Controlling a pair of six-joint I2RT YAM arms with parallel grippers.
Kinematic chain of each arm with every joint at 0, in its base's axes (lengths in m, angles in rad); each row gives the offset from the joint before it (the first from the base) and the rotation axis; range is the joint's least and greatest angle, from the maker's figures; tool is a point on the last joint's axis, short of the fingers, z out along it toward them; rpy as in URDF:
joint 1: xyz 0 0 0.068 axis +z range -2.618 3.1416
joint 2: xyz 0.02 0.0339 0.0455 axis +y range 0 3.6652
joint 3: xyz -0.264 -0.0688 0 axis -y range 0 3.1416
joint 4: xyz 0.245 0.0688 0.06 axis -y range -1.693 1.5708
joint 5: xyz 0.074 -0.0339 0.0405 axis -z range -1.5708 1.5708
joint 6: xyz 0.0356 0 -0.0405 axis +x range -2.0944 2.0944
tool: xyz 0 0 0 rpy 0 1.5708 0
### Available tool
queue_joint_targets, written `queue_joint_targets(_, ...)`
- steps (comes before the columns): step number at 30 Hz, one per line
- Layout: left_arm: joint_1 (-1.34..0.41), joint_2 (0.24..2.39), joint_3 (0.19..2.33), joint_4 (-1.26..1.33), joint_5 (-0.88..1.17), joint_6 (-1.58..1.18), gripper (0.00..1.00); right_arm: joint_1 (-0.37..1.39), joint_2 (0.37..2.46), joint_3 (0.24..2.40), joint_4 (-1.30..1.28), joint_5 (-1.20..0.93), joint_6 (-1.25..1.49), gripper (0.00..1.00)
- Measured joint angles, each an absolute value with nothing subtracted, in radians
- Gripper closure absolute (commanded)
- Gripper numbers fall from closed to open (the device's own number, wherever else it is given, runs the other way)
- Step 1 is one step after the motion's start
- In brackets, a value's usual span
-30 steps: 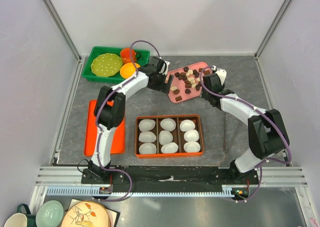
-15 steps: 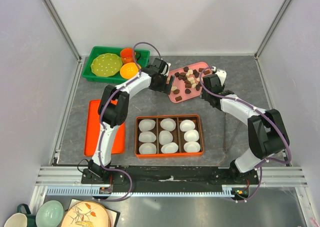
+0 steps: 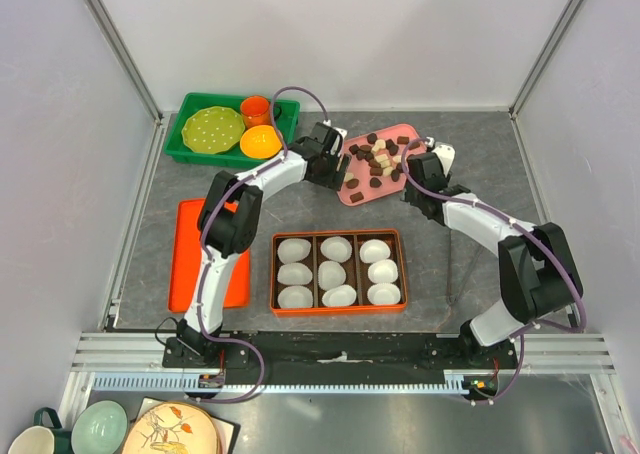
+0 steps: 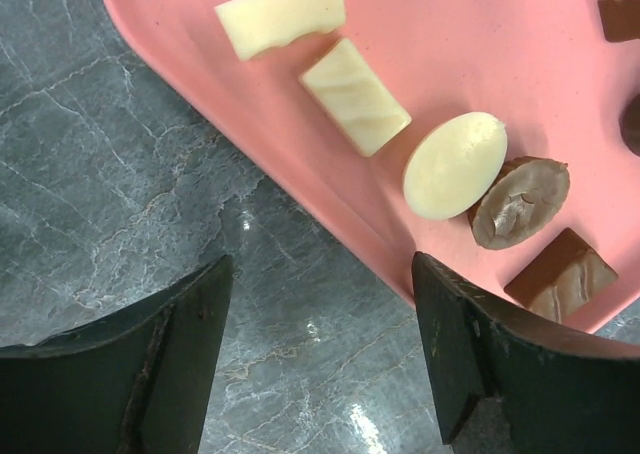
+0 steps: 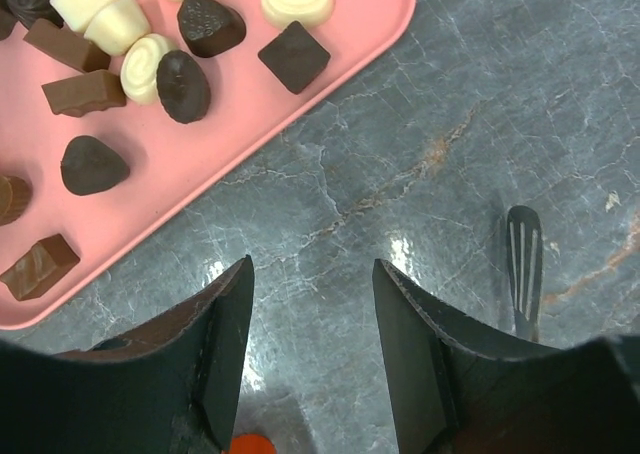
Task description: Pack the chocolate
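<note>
The chocolate [image 3: 375, 162], dark, brown and cream pieces, lies loose on a pink tray [image 3: 375, 197] at the back centre. My left gripper [image 3: 327, 170] hangs open at the tray's left edge. In the left wrist view its jaws [image 4: 320, 264] straddle the pink tray [image 4: 480, 54] rim over bare table, with a cream oval piece [image 4: 453, 165] and a brown one [image 4: 520, 202] just ahead. My right gripper [image 3: 413, 186] is open and empty beside the tray's right edge. In the right wrist view it [image 5: 312, 269] is over bare table, the chocolate [image 5: 294, 56] beyond. A brown box [image 3: 336, 235] holds white paper cups [image 3: 338, 272].
A green bin [image 3: 195, 150] with a green plate, orange cup and orange bowl stands at the back left. A flat orange tray [image 3: 188, 264] lies left of the box. A thin dark tool [image 5: 523, 264] lies on the table to the right. Crockery [image 3: 100, 429] sits off the table, near left.
My left gripper has lowered at the pink tray's edge and its jaws have narrowed a little. The right arm has barely moved.
</note>
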State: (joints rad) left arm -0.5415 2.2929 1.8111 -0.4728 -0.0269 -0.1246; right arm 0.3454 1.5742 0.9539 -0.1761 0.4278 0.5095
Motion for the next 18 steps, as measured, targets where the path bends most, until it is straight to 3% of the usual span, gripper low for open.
queue_joint_targets(18,-0.535,2.123,1.523,-0.319,-0.113,-0.005,0.38,0.345,1.415,0.913,-0.382,0.461,0.582,0.38)
